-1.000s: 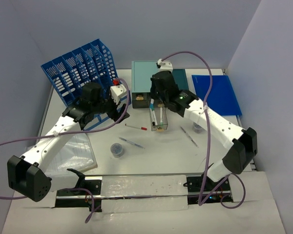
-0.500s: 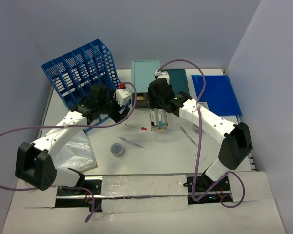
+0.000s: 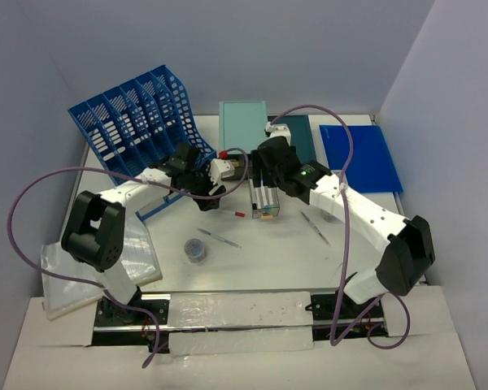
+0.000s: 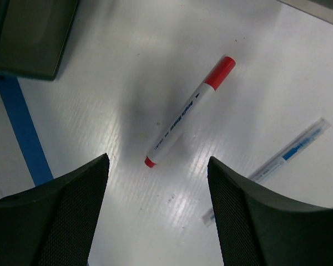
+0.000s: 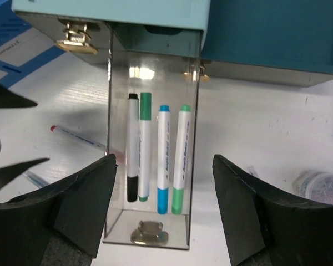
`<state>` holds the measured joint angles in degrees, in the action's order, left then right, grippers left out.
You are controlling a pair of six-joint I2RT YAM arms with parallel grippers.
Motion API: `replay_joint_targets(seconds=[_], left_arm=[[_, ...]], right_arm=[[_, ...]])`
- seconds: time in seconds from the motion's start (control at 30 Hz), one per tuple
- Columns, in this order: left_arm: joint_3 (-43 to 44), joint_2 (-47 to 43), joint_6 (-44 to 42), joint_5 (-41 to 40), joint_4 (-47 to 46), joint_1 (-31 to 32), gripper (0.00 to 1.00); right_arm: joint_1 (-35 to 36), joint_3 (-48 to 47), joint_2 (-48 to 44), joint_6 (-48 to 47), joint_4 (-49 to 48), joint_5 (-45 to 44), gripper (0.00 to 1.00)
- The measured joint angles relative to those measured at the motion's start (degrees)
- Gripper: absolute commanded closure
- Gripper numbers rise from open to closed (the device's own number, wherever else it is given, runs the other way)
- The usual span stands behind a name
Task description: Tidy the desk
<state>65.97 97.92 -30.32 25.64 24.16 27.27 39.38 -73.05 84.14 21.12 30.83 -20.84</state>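
Left gripper hangs over the white marker with red cap, jaws wide and empty, marker's tail end between them. Marker lies diagonal on the large flat white matte tabletop, which spans under both arms and carries everything. Step, I reckon: pick this marker for the clear plastic drawer. Advice: shift to mid-barrel, square the wrist across it, drop straight, close gently. Keep off the thin clear blue pen nearby. Right gripper sits above the drawer's four markers, jaws wide, holding nothing.
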Motion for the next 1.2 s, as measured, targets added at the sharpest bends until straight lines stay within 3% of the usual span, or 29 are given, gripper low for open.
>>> replay_joint_targets(seconds=[0.23, 0.57, 0.7, 0.8, 0.93, 0.97, 1.03, 1.2], left_arm=[[0.59, 3.08, -7.26, 3.37, 0.09, 0.39, 0.23], [-0.02, 7.22, -11.95, 0.25, -1.35, 3.8, 0.25], [0.05, 8.34, -13.08, -1.6, -2.09, 4.78, 0.37], [1.38, 10.45, -13.35, -1.41, -1.69, 4.88, 0.6], [2.31, 11.2, -14.38, -1.6, -1.26, 5.14, 0.78], [2.26, 11.2, -14.8, -1.63, -1.16, 5.32, 0.78], [1.81, 10.9, -15.76, -2.05, -1.24, 5.73, 0.99], [0.53, 9.95, -17.99, -3.09, -1.79, 6.4, 1.0]], right_arm=[[0.0, 5.33, -5.15, 0.02, -1.28, -0.09, 0.23], [-0.02, 8.1, -8.46, 0.0, -2.11, -0.09, 0.23], [-0.02, 8.98, -9.73, 0.0, -2.08, -0.09, 0.23], [-0.04, 9.21, -10.38, 0.0, -2.12, -0.11, 0.23], [-0.04, 9.72, -11.21, 0.0, -2.11, -0.38, 0.23], [-0.04, 9.77, -11.36, 0.0, -2.06, -0.46, 0.23], [-0.04, 9.77, -11.61, 0.0, -2.08, -0.55, 0.23], [-0.07, 9.77, -11.97, 0.0, -2.08, -0.56, 0.23]])
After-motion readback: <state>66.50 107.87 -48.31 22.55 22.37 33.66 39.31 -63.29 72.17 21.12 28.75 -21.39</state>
